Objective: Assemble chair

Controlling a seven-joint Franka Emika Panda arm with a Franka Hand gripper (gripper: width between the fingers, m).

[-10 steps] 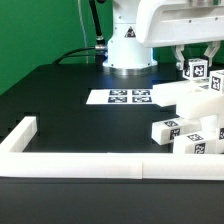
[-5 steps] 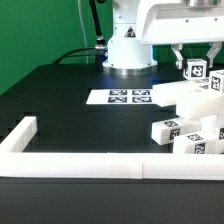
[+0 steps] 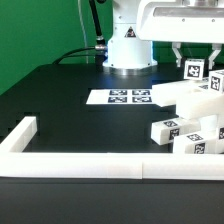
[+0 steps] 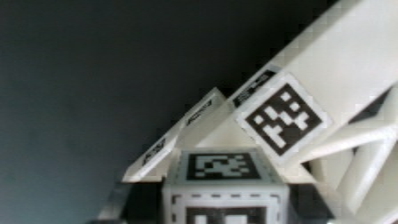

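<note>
Gripper (image 3: 193, 55): fingers clamped on a small tagged block.
Block axis: upright, hanging straight below the fingers.
Seat panel (image 3: 185, 94): directly beneath the block.

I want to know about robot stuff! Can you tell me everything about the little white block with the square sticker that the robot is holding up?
The small white block looks like plain plastic, boxy, with black-and-white square tags on its faces. It is a chair part, held between the fingers of the gripper near the exterior view's right edge. It sits upright, close above the flat white panel; whether they touch cannot be told. In the wrist view the block fills the foreground, with a tagged cross-braced frame beyond it.
</note>
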